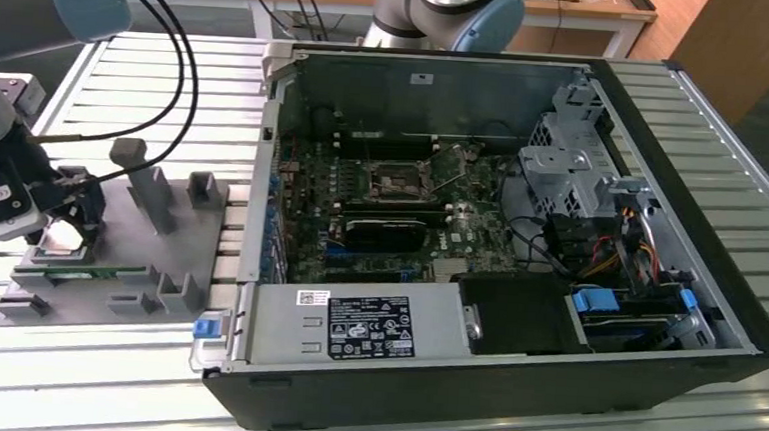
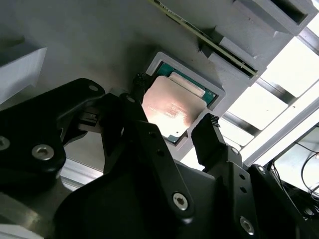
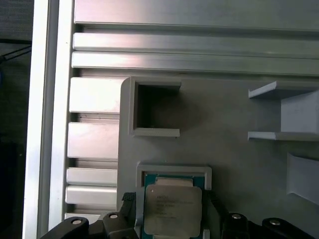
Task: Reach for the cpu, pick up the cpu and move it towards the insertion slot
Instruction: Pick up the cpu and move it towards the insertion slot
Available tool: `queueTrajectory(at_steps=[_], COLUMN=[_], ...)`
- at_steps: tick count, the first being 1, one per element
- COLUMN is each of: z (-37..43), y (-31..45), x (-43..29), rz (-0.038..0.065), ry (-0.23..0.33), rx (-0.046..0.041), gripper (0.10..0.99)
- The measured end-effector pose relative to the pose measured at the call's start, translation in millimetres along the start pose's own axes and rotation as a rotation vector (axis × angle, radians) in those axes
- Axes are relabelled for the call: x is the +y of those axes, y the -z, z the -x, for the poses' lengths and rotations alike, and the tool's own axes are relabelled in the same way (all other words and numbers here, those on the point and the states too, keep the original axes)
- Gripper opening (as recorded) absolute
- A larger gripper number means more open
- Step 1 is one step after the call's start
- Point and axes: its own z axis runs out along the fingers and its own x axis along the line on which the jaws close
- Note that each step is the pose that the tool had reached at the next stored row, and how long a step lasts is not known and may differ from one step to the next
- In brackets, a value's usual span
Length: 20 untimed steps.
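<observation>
- My gripper [image 1: 72,220] is low over the grey tray [image 3: 227,149], at the exterior view's left.
- The cpu [image 2: 170,110] lies in its square recess of the tray, silver side up.
- The fingers [image 2: 210,137] are open wider than the cpu. They do not hold it yet, but stand beside two opposite edges, one on each side.
- I judge the pick-up is not yet done, as the cpu looks seated in the recess.
- To do it well, I would lift straight up and slowly, so that no corner catches the recess wall.
- The slot [image 1: 396,183] is well apart, inside the open case [image 1: 706,195], so I want a level, firm grip.
</observation>
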Motion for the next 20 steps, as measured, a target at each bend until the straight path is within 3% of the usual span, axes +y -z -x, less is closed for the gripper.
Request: queueTrajectory(at_steps=[2, 3, 9, 15, 20], z=[0.0, 0.0, 0.2, 0.1, -0.5], y=[-0.1, -0.1, 0.4, 10.1, 10.4], x=[0.3, 0.5, 0.7, 1.0, 1.0], rz=[0.0, 0.0, 0.0, 0.0, 0.001], ry=[0.0, 0.0, 0.0, 0.0, 0.0], rx=[-0.0002, -0.0002, 0.0, 0.0, -0.0001], gripper=[0.655, 0.584, 0.541, 0.541, 0.541])
